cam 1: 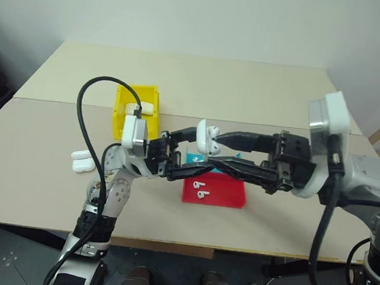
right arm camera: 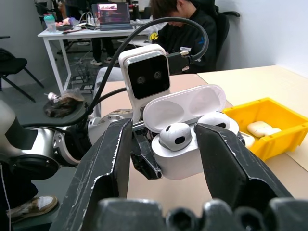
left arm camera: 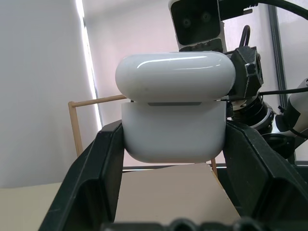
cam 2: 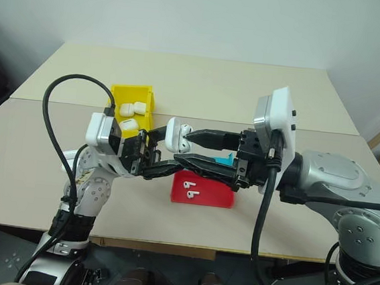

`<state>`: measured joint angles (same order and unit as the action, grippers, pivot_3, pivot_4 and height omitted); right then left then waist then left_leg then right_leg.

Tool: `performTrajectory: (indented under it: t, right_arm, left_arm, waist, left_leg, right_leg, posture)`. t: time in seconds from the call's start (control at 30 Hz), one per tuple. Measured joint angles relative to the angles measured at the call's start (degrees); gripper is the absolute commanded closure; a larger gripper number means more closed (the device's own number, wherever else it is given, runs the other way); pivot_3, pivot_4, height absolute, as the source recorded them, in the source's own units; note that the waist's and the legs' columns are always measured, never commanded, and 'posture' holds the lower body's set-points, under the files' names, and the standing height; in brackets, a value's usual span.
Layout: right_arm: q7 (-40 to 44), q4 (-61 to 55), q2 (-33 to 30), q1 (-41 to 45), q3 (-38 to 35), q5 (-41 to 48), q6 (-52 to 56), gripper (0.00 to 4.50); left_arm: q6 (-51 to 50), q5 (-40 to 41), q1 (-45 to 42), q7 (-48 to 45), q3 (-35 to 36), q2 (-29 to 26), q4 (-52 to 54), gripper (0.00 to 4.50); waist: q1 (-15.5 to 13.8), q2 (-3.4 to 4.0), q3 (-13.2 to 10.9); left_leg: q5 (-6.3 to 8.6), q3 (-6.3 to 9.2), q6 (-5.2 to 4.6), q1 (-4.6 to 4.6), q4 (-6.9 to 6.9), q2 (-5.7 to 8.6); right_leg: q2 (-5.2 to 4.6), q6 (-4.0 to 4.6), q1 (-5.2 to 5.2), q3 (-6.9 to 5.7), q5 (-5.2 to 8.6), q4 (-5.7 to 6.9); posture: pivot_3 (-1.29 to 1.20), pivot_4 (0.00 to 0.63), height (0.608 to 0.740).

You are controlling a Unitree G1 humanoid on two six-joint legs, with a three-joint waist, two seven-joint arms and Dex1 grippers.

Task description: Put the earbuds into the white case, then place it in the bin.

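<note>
left gripper [cam 1: 187, 154] — clamped on glossy white hinged earbud case [cam 1: 206, 137], lid up, held above table's middle | right gripper [cam 1: 224, 150] — fingers apart beside case, holding nothing | yellow plastic bin [cam 1: 120, 112] toward far-left edge

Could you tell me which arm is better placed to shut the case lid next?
Probably the right: the left gripper is shut on the white case, while the right gripper has open jaws beside its raised lid.

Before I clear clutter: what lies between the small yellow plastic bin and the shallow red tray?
In the left eye view, the left gripper is between the bin and the tray.
</note>
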<state>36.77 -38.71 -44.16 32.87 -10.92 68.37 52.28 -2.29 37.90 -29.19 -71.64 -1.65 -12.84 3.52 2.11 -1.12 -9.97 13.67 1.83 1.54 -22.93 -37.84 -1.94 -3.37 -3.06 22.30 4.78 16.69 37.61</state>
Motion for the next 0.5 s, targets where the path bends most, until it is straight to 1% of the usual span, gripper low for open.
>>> performTrajectory:
  t: [0.07, 0.13, 0.23, 0.3, 0.33, 0.37, 0.4, 0.47, 0.5]
  right_arm:
    - [1.41, 0.53, -0.50, -0.47, -0.62, 0.18, -0.61, 1.96]
    - [3.62, 1.47, -2.40, -0.58, -1.40, -0.30, -1.60, 1.96]
    - [9.57, 4.20, -6.24, 1.05, -1.42, -3.17, -3.63, 1.96]
    - [14.87, 9.53, -9.14, 8.53, 0.85, -6.77, -4.40, 1.96]
    - [15.96, 10.87, -9.41, 10.80, 1.37, -7.57, -4.52, 1.96]
    - [17.88, 13.36, -9.38, 14.69, 3.02, -8.89, -4.59, 2.23]
    - [20.04, 16.17, -9.31, 18.94, 5.78, -10.47, -4.58, 2.33]
    - [24.20, 20.70, -9.15, 26.16, 11.07, -13.95, -4.32, 2.90]
    - [26.13, 22.73, -8.78, 29.71, 13.78, -15.86, -4.15, 3.27]
  left_arm:
    - [0.07, -0.02, 0.00, -0.18, 0.00, -0.12, -0.09, 1.73]
    - [0.08, -0.06, -0.02, -0.35, 0.01, -0.44, -0.56, 1.73]
    - [0.05, -0.54, -0.21, -0.48, 0.04, -1.12, -2.30, 1.73]
    - [-0.66, -1.85, -1.23, -0.33, -0.18, -1.96, -3.93, 1.73]
    - [-1.22, -2.13, -1.68, -0.12, -0.44, -2.24, -4.19, 1.73]
    - [-2.24, -2.83, -2.31, 0.46, -0.81, -3.00, -4.42, 1.73]
    - [-3.17, -3.81, -2.99, 0.83, -1.11, -3.71, -4.62, 1.73]
    - [-3.85, -4.71, -4.42, 0.81, -1.81, -4.10, -5.47, 1.73]
    - [-3.88, -5.10, -4.94, 0.80, -1.99, -4.04, -5.92, 1.73]
  waist:
    - [-0.03, 0.00, 0.00]
    - [-0.07, 0.00, 0.00]
    - [0.01, 0.00, 0.00]
    - [0.34, 0.05, -0.03]
    - [0.33, 0.05, -0.03]
    - [0.42, 0.05, -0.03]
    - [0.57, 0.08, -0.04]
    - [0.52, 0.10, -0.06]
    - [0.49, 0.12, -0.07]
  left_leg:
    - [0.00, 0.00, 0.00, 0.00, 0.00, 0.01]
    - [0.00, 0.00, 0.00, 0.01, 0.00, 0.01]
    - [0.00, -0.01, 0.00, 0.02, 0.00, 0.01]
    - [-0.02, -0.05, -0.03, 0.08, -0.01, 0.00]
    - [-0.02, -0.02, -0.04, 0.08, 0.00, -0.01]
    - [-0.02, -0.01, -0.04, 0.09, 0.00, -0.03]
    - [-0.02, -0.03, -0.04, 0.08, 0.01, -0.03]
    - [-0.02, -0.04, -0.04, 0.06, 0.05, -0.02]
    - [-0.02, -0.04, -0.04, 0.03, 0.05, -0.03]
  right_leg:
    - [0.00, 0.00, -0.01, 0.00, 0.00, 0.00]
    - [0.00, 0.00, -0.01, 0.00, 0.00, 0.00]
    - [0.00, -0.01, -0.01, 0.00, 0.00, -0.01]
    - [0.01, -0.02, 0.01, 0.03, -0.02, 0.02]
    - [0.04, -0.02, -0.02, 0.01, -0.02, 0.01]
    - [0.07, -0.02, -0.01, 0.01, -0.02, 0.00]
    - [0.07, -0.02, 0.02, 0.04, -0.02, 0.03]
    - [0.06, -0.02, 0.07, 0.06, -0.02, 0.00]
    - [0.05, -0.02, 0.09, 0.05, -0.02, 0.00]
  posture:
    - [0.00, 0.150, 0.740]
    - [0.00, 0.150, 0.740]
    - [0.00, 0.150, 0.740]
    - [0.00, 0.150, 0.740]
    - [0.00, 0.150, 0.740]
    - [0.00, 0.150, 0.740]
    - [0.00, 0.150, 0.740]
    - [0.00, 0.150, 0.740]
    - [0.00, 0.150, 0.740]
